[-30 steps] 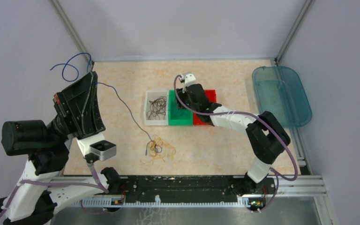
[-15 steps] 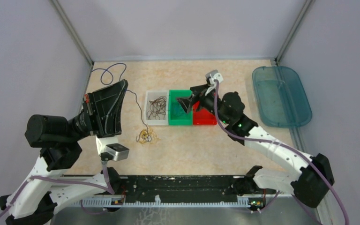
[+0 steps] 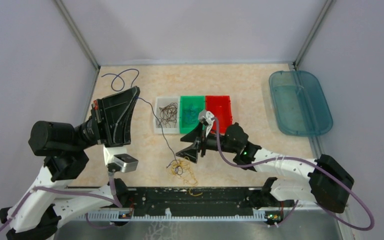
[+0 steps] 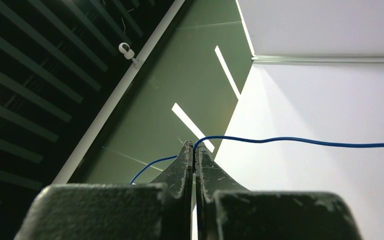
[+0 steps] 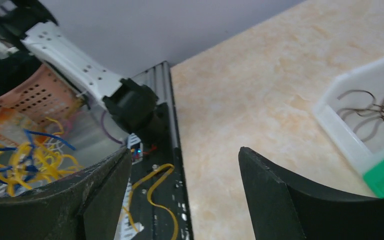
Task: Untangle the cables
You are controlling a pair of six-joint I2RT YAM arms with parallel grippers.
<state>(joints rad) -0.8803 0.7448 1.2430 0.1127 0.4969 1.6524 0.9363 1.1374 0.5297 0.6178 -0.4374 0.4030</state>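
My left gripper (image 4: 194,151) is pinched fully shut on the blue wire (image 4: 300,141), which runs down from its raised tips to the bundle (image 3: 181,167) of yellow and dark wires hanging above the table (image 3: 260,85) near its front edge, about the middle. My right gripper (image 3: 188,144) hangs just beside that bundle with its jaws spread wide and nothing between them. My worry is the lift: if the blue wire is snagged in the knot, pulling higher would, I judge, drag the whole bundle along instead of freeing one strand, perhaps over the near edge onto the black rail (image 3: 215,192), above which a yellow strand (image 3: 195,190) already dangles. So thin a wire could also slide out of the pinch. If the right jaws close too low they may catch several strands at once. The surface is beige, marbled and flat; a white bin (image 3: 156,117) with brown wires (image 3: 168,114), a green bin (image 3: 192,129) and a red bin (image 3: 220,107) sit side by side mid-table, and a blue-green tray (image 3: 300,100) sits at the right. Plain pale walls (image 3: 190,30) enclose it.
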